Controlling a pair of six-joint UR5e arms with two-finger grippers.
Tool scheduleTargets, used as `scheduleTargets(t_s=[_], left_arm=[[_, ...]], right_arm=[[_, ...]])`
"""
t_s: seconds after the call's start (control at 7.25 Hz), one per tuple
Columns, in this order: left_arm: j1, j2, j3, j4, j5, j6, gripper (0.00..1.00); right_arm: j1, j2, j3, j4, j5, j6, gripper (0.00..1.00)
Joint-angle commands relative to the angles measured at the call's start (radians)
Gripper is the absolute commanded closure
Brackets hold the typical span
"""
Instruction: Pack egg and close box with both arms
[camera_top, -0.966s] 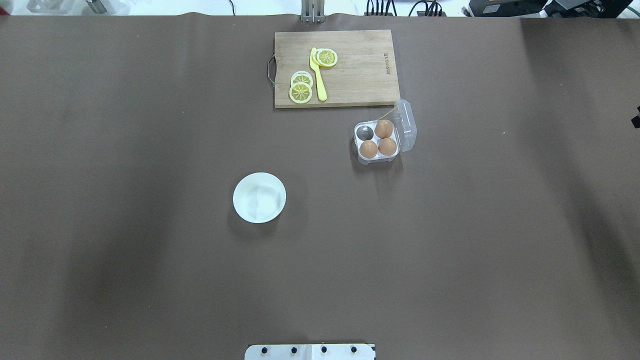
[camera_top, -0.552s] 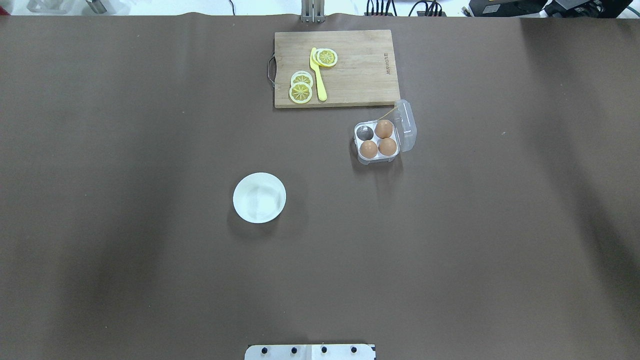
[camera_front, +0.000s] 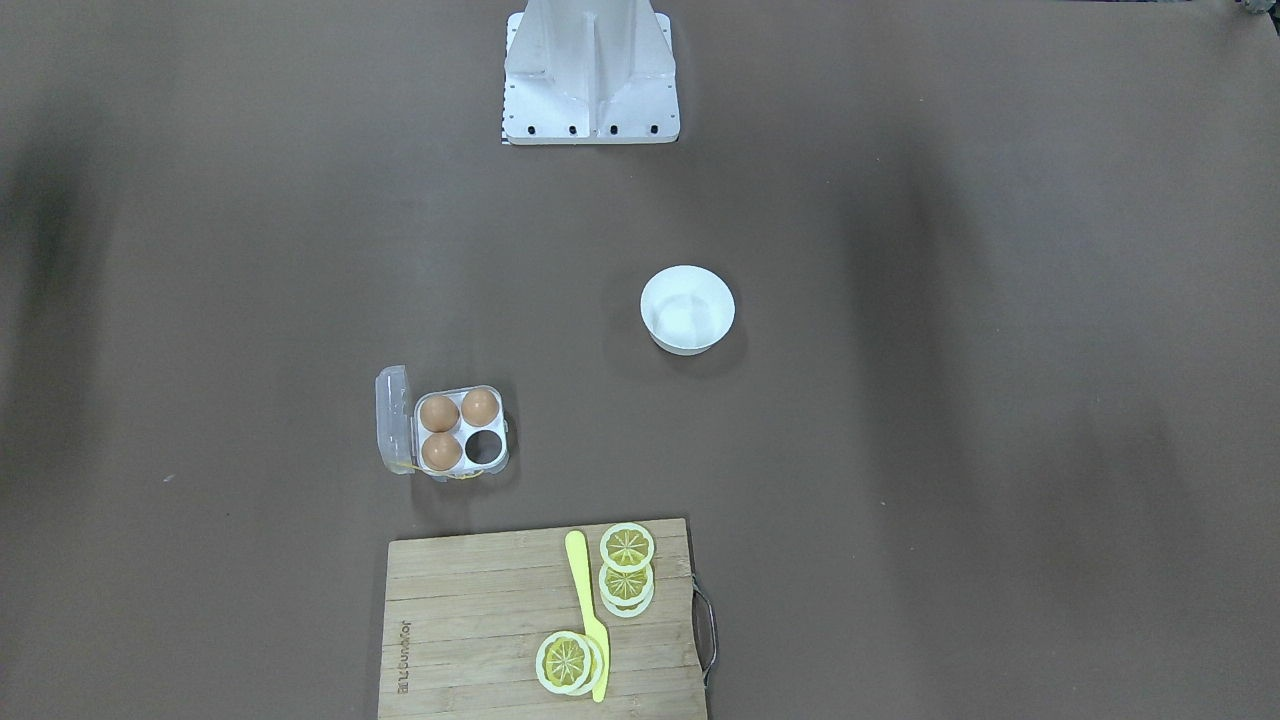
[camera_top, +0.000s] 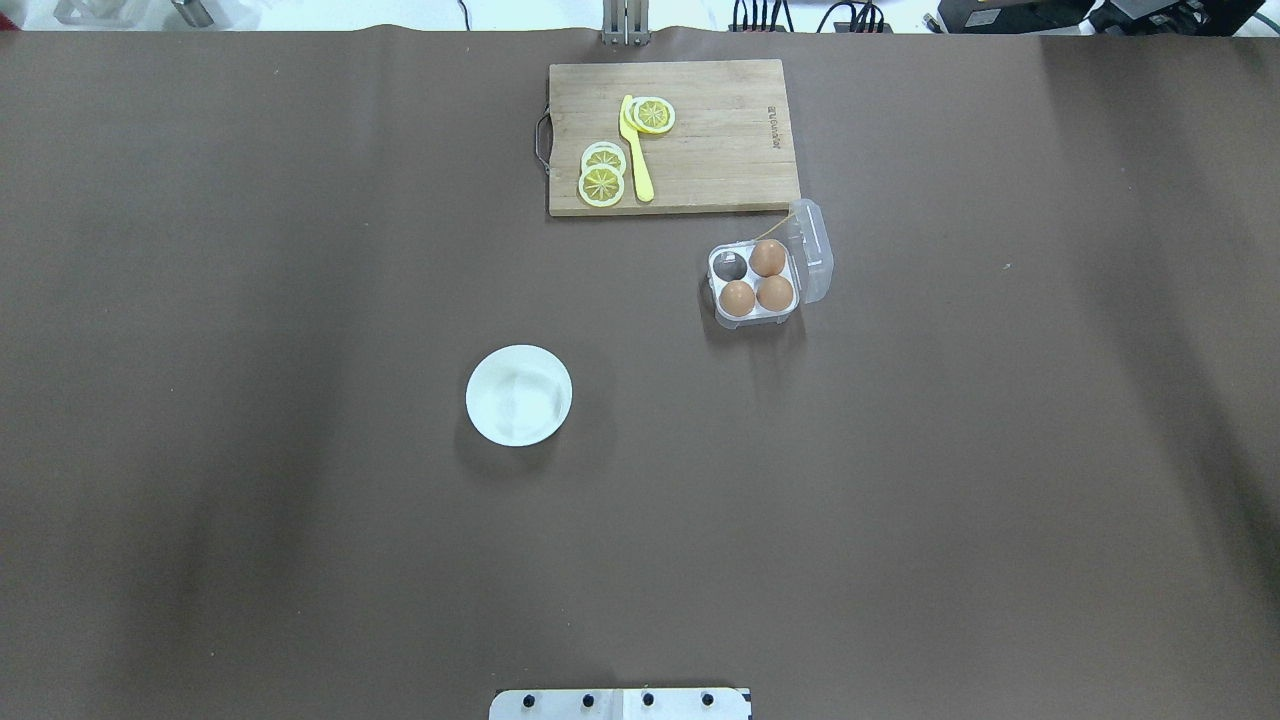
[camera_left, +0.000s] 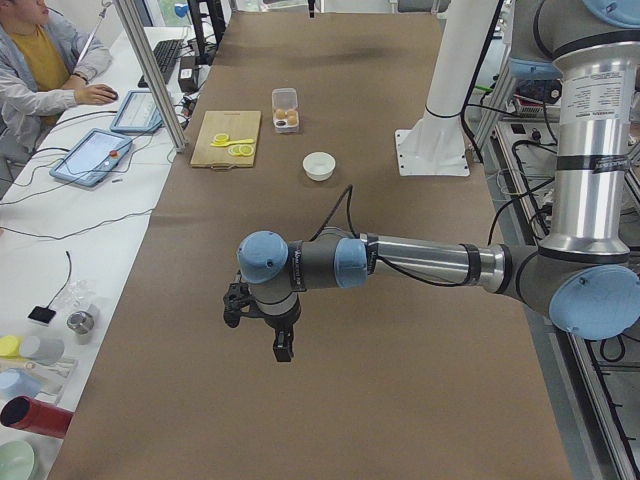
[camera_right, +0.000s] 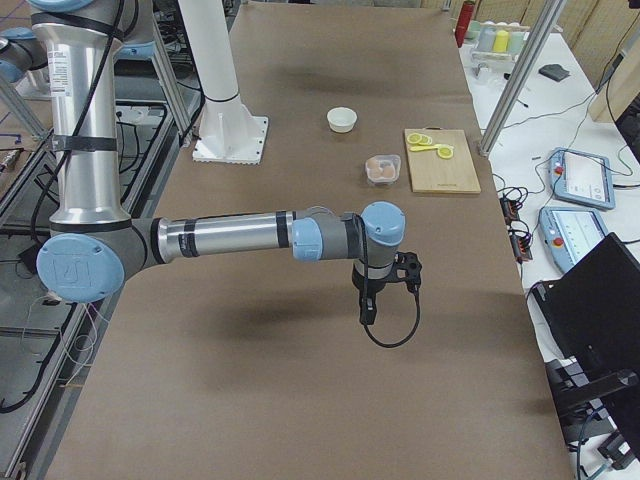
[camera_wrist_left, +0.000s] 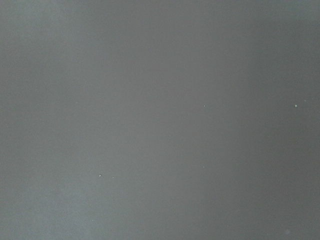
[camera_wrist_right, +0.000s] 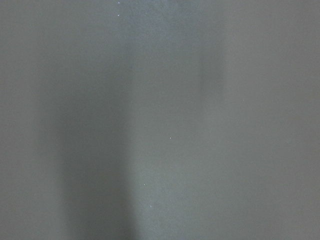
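The box (camera_top: 757, 318) sits open, its lid (camera_top: 812, 250) hinged right, with three eggs (camera_top: 767, 258) inside and one cell (camera_top: 729, 265) empty. A board (camera_top: 720, 150) lies just behind, and a bowl (camera_top: 519, 394) nearer, left.

The left gripper (camera_left: 283, 346) and right gripper (camera_right: 367, 311) showed only side-on, both open and empty; the cutting board (camera_front: 470, 620) was cut off below.

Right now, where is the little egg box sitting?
In the overhead view the box sits right of centre, just off the near right corner of the cutting board; the white bowl lies nearer the robot, to the left.
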Motion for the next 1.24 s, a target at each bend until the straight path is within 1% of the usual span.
scheduleTargets(t_s=[0.0,0.28,0.69,0.97,1.1], left_arm=[[0.001,-0.001,0.0,-0.002,-0.001,0.001,0.02],[0.003,-0.021,-0.003,-0.008,-0.001,0.001,0.03],[0.003,-0.024,-0.01,-0.027,-0.001,0.001,0.02],[0.003,-0.023,-0.002,-0.08,-0.002,-0.001,0.02],[0.003,-0.023,-0.002,-0.082,-0.005,0.001,0.03]], right_arm=[[0.001,-0.008,-0.001,0.0,0.0,-0.006,0.0],[0.001,-0.021,0.005,0.0,0.0,-0.004,0.0],[0.002,-0.019,0.007,0.0,-0.003,-0.004,0.0],[0.002,-0.021,0.007,0.0,-0.003,-0.003,0.0],[0.002,-0.021,0.007,0.0,-0.003,-0.001,0.0]])
